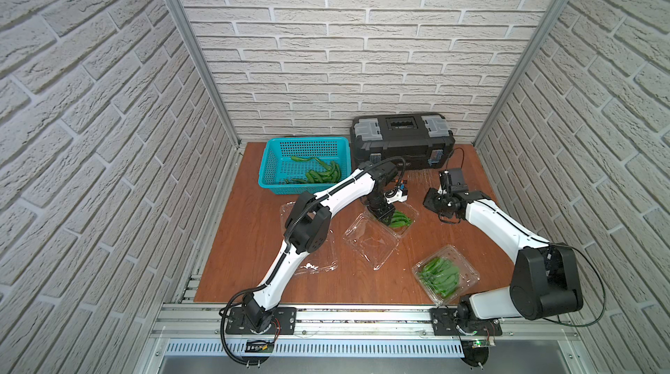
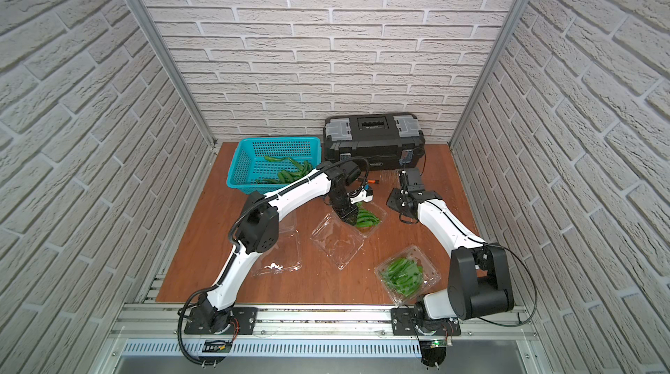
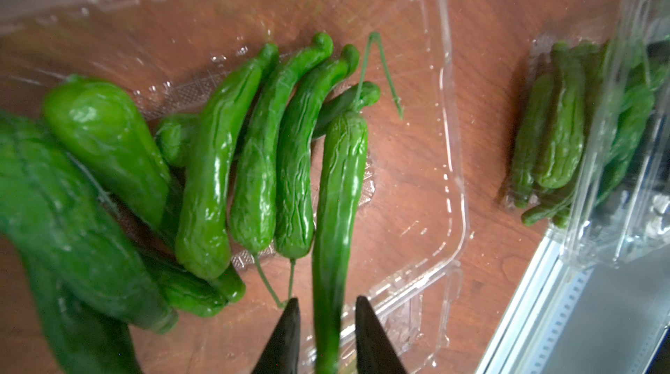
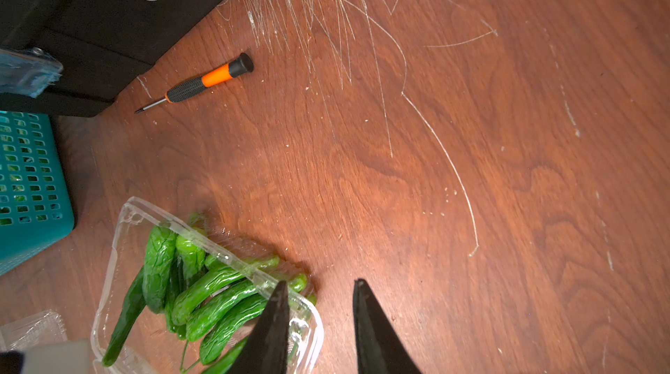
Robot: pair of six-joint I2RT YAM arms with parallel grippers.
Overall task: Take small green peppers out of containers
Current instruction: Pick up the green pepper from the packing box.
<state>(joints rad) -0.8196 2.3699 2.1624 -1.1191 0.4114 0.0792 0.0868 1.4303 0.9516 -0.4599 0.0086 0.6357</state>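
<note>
Just in front of the black toolbox, your left gripper is down in the open container, whose lid lies flat on the side away from the toolbox. One pepper runs between the fingertips, which stand close on either side of it with a sliver of gap showing. You cannot tell whether the claw pinches it further back. More small green peppers lie side by side in that tray.

Your right gripper hovers in front of the toolbox's right end, claw apart, with only bare table between the fingers. A small orange-and-black screwdriver lies just in front of the toolbox. Touching the toolbox's left end, the teal basket holds a handful of peppers. Farthest from the toolbox, at the table's front edge, a closed container is packed with peppers. A third container lies partly under the left arm.
</note>
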